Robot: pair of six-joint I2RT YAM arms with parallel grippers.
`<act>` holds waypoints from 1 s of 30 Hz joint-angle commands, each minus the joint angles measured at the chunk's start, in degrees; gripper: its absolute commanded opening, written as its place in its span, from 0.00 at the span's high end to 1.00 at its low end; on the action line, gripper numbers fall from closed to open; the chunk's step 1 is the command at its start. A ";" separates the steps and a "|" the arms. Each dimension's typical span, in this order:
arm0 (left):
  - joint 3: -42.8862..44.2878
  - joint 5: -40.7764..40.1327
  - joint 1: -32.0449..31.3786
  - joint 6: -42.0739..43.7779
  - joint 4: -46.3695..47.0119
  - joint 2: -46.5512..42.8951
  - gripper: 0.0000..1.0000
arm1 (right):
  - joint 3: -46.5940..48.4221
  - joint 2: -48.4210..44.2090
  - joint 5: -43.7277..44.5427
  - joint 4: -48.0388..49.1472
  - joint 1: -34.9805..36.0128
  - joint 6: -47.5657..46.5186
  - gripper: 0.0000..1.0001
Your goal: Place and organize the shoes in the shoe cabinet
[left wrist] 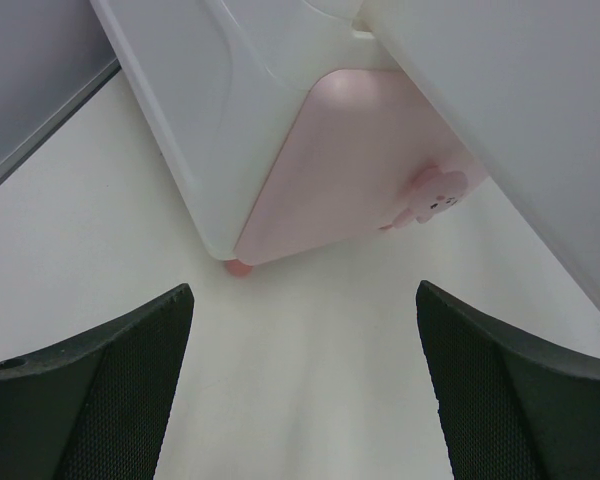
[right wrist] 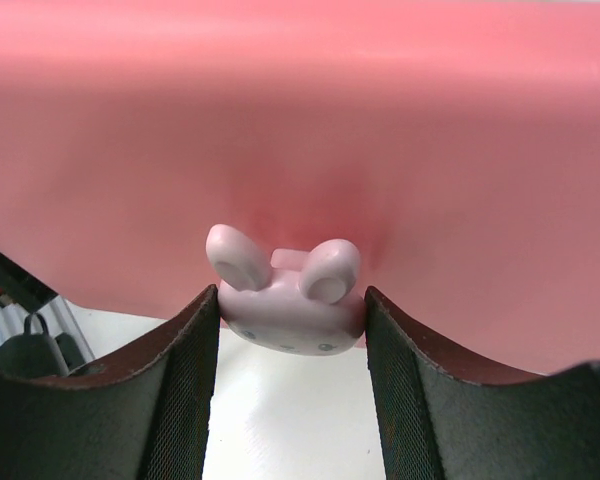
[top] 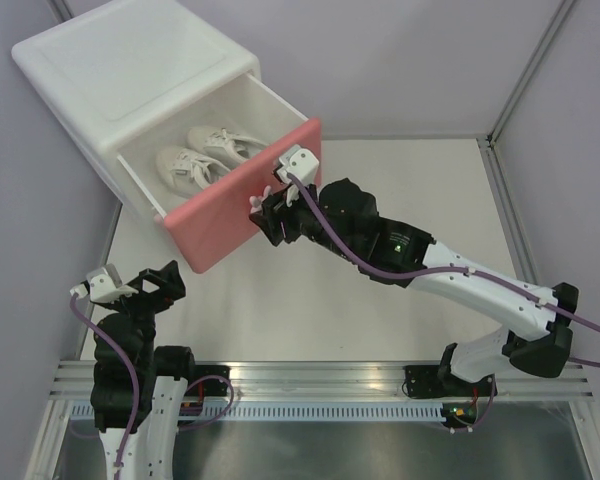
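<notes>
Right tool (right wrist: 292, 312) clamps the bunny knob (right wrist: 285, 295) of the darker pink drawer (right wrist: 430, 120); left tool (left wrist: 305, 320) hangs wide open.

Right arm (top: 450, 275) stretched forward-left, right hand (right wrist: 291, 325) clamped; left arm (top: 125, 355) folded near base, left hand (left wrist: 302, 300) spread.

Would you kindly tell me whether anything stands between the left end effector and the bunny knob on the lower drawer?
Nothing visible does: only bare tabletop lies between the open left end effector and the bunny knob. The pulled-out upper drawer overhangs it from above, so a low approach looks clearest.
</notes>
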 commanded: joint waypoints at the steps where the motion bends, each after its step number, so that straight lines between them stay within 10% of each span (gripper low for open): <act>1: 0.00 0.69 0.36 2.39 2.05 -2.84 0.06 | 5.11 2.61 4.45 10.89 0.13 -4.11 0.71; 19: -0.09 0.96 0.53 2.48 2.13 -3.28 0.06 | 16.01 23.00 6.13 26.10 -3.21 -5.17 0.28; 30: -0.17 1.13 0.71 2.57 2.22 -3.46 0.06 | 22.06 32.75 6.30 32.42 -4.70 -7.36 0.19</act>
